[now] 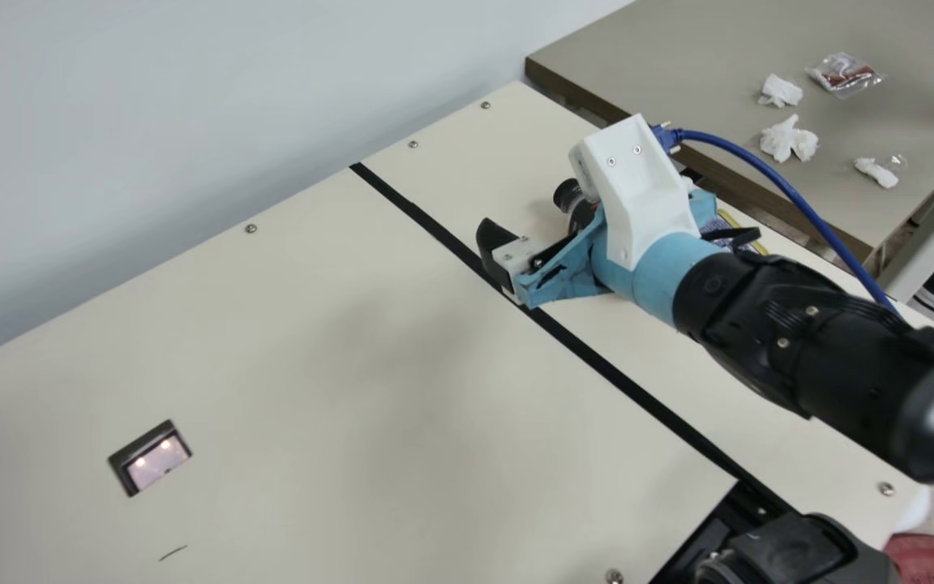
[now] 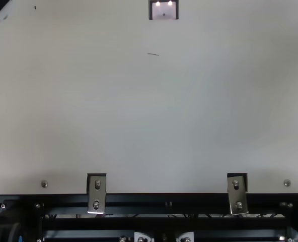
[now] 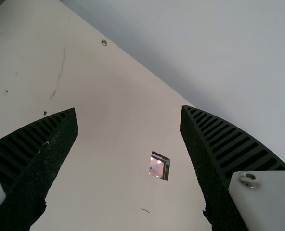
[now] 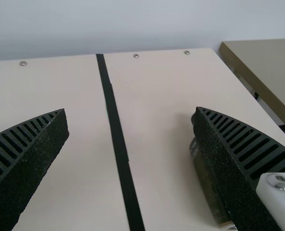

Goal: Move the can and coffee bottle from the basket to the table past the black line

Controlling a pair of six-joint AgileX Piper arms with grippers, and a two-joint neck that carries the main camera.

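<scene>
Bottle (image 1: pixel 582 216) lies right of centre in main view, long axis diagonal, cap toward upper left, right gripper (image 1: pixel 498 237) spread.

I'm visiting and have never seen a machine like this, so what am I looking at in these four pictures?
It's a robot with two arms at a cream table. The main view comes from a camera on its neck, and the right arm reaches across it. The top view looks steeply down from a fixed camera. The other two come from cameras on the wrists, just above the left gripper and the right gripper. Both grippers are open and hold nothing. A black line crosses the table, and beyond it is a dark-capped bottle, partly hidden by the right arm.
</scene>
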